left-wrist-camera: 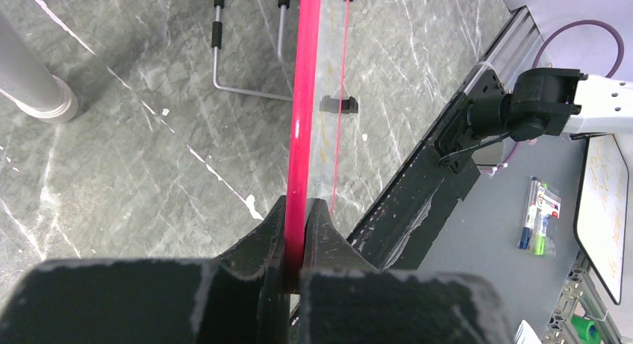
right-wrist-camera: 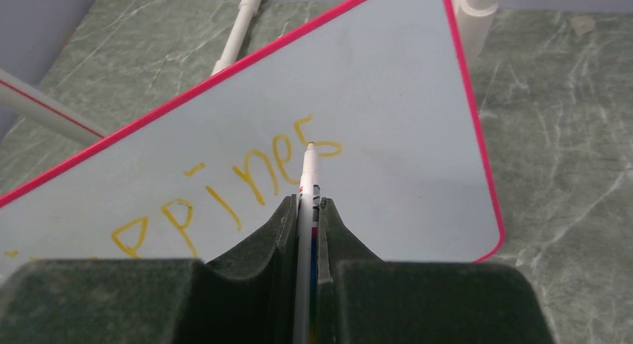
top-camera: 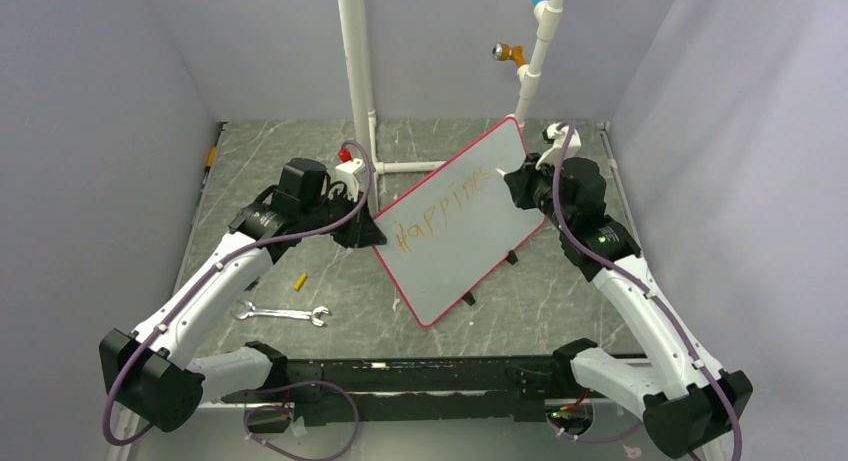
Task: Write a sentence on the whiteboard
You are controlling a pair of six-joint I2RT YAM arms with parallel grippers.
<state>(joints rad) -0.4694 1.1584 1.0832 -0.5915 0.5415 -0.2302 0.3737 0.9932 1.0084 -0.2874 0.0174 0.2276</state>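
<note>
Top view: the whiteboard (top-camera: 455, 236) is seen propped at a tilt on the table (top-camera: 560, 301), set diagonally betw. the two arms. The sentence (top-camera: 445, 213) is written in orange-yellow and reads approx. "Happines" on one line. The L gripper (top-camera: 370, 231) is clamped on the board's left edge. The R gripper (top-camera: 510, 179) is held at the upper right, by the last letters. A wrench (top-camera: 283, 312) and a small yellow piece (top-camera: 300, 280) are left on the table near the L arm, well apart from the board. White pipes (top-camera: 357, 71) are stood behind. L wrist view: the red frame is pinched edge-on betw. the closed jaws, w/ no gap seen. The board's wire stand (left-wrist-camera: 246, 83) is seen beyond. Off the table, a clear pack (left-wrist-camera: 539, 213) w/ a few markers in it is laid on the grey floor, beside a 2nd board (left-wrist-camera: 601, 210). R wrist view: a marker (right-wrist-camera: 307, 180) is gripped tight betw. the jaws, and its tip is held just off the board at the final "s". "ppines" is legible here.
</note>
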